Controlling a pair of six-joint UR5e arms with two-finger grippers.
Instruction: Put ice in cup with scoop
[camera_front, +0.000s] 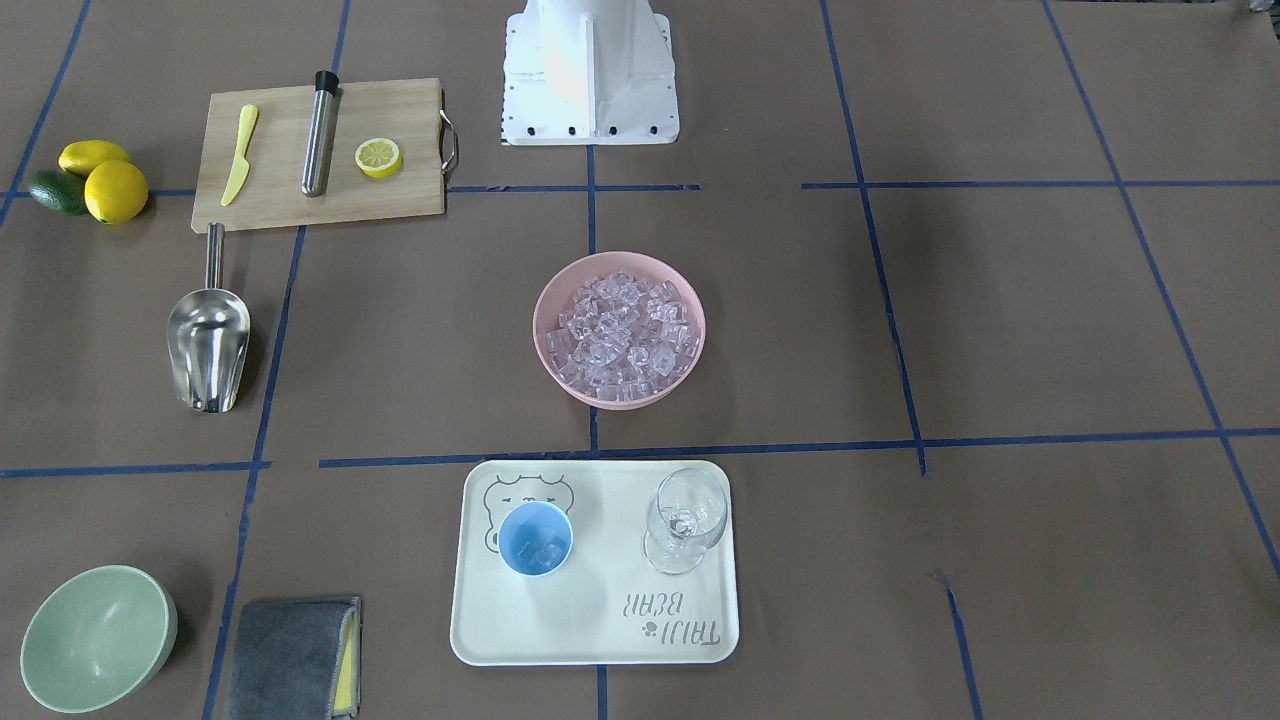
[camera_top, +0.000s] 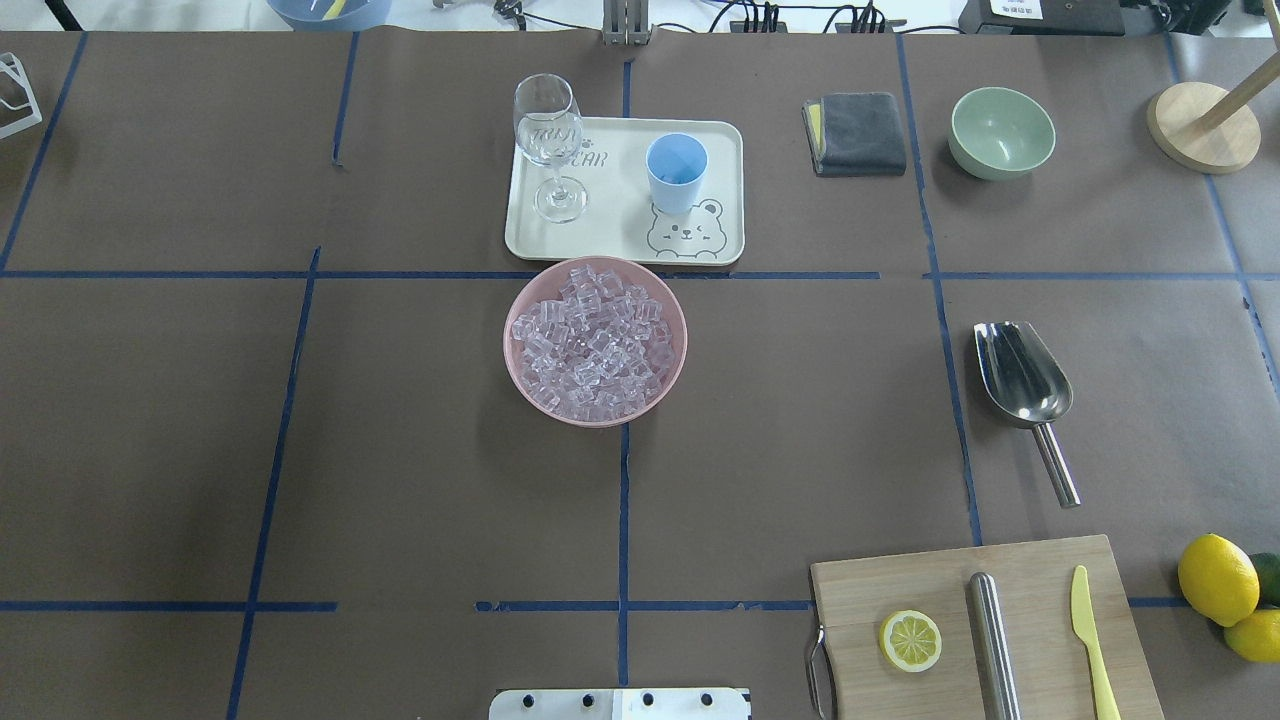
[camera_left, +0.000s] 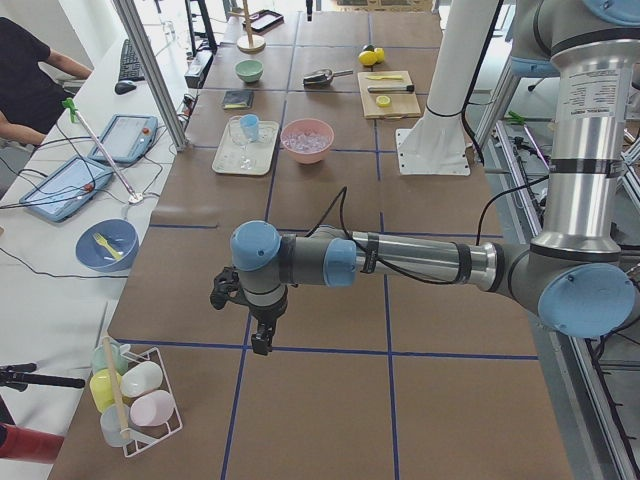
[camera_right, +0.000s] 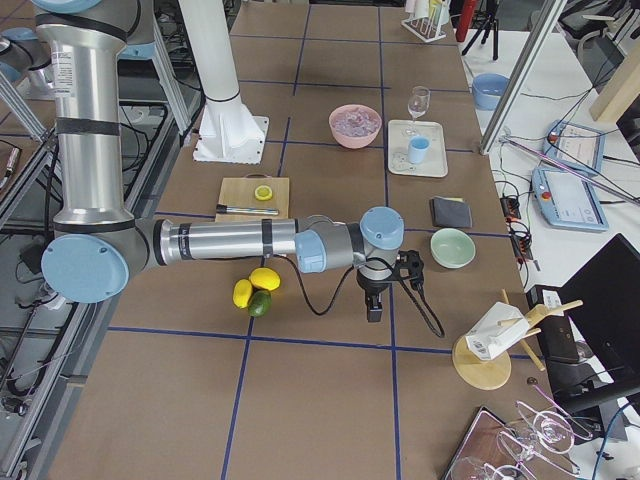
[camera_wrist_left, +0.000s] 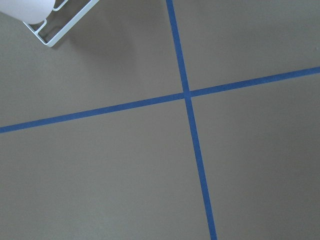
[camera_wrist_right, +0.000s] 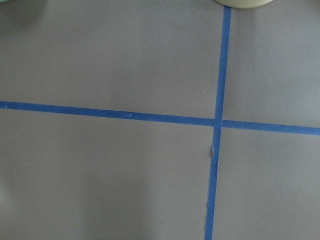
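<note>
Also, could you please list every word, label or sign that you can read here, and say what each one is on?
"TAIJI BEAR": printed on the tray, beside a small paw sign; the first word is my best reading.
Bear-face drawing, no words: on the same tray, next to the cup.
Label on the left arm: too small to read.
Label on the right arm: too small to read.
Nothing else bears readable text.

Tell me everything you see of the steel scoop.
The scoop is shiny stainless steel, with a rounded trough-shaped bowl and a short straight rod handle. It lies hollow side up and empty on the brown-covered table, on the robot's right side. Its handle points toward the wooden cutting board, with a small gap between them. Only the table touches it.
</note>
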